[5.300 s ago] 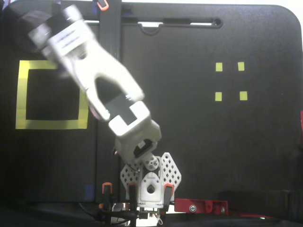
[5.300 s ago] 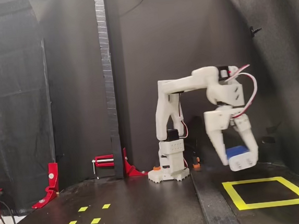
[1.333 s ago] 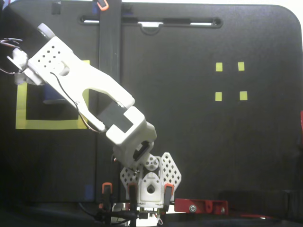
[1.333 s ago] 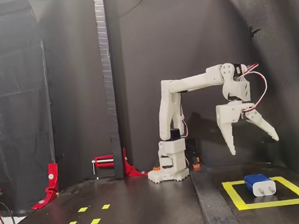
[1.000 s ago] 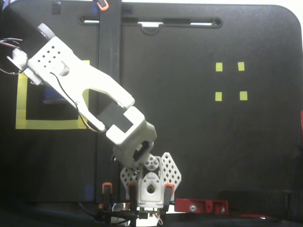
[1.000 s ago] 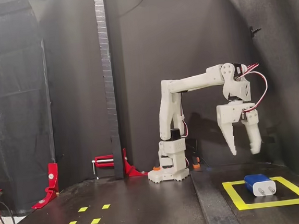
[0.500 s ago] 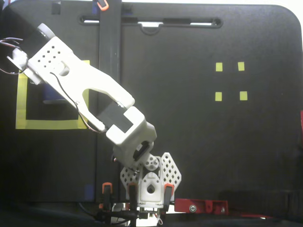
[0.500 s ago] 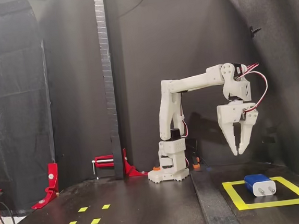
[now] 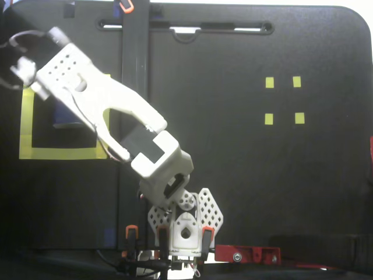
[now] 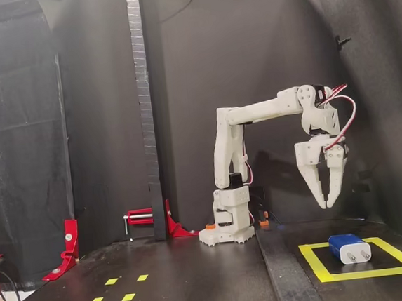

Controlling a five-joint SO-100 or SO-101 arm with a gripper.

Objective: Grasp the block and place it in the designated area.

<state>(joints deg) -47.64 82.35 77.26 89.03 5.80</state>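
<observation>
The dark-blue block (image 10: pixel 349 248) lies on the black floor inside the yellow-taped designated area (image 10: pixel 353 275), its pale pronged end towards the camera. In a fixed view from above the block (image 9: pixel 65 116) shows only partly under the arm, inside the same yellow outline (image 9: pixel 58 153). My gripper (image 10: pixel 329 202) hangs empty well above the block, pointing down, its fingertips slightly apart. From above the gripper (image 9: pixel 20 55) sits at the far upper left, over the square's far edge.
Four tiny yellow tape squares (image 9: pixel 269 82) mark the right side of the mat, also seen low left in the side view (image 10: pixel 111 281). A black upright post (image 10: pixel 143 92) stands left of the arm base (image 10: pixel 225 226) in the side view. Red clamps (image 10: pixel 68 243) hold the edges.
</observation>
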